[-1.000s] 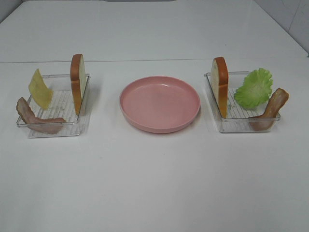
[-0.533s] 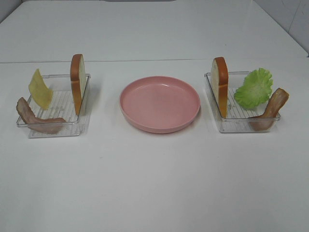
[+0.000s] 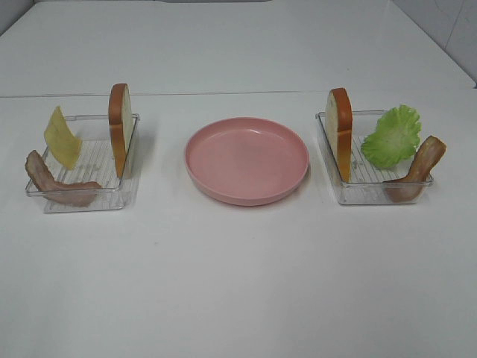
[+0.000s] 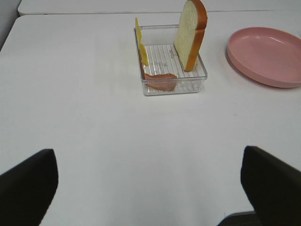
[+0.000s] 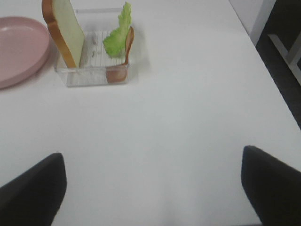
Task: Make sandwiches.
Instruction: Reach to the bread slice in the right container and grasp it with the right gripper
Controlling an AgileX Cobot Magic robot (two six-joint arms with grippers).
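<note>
In the left clear tray (image 3: 89, 200) a bread slice (image 3: 120, 127) stands on edge, with a yellow cheese slice (image 3: 61, 138) and a bacon strip (image 3: 56, 183) leaning on its walls. In the right clear tray (image 3: 373, 195) stand a second bread slice (image 3: 340, 130), a green lettuce leaf (image 3: 391, 136) and a bacon strip (image 3: 417, 168). My left gripper (image 4: 146, 149) is open and empty, well short of the left tray (image 4: 174, 89). My right gripper (image 5: 151, 150) is open and empty, well short of the right tray's bread (image 5: 63, 30). Neither gripper shows in the high view.
A pink round plate (image 3: 246, 160) holding nothing sits between the two trays on the white table. The table's right edge (image 5: 277, 94) shows in the right wrist view, with dark floor beyond it.
</note>
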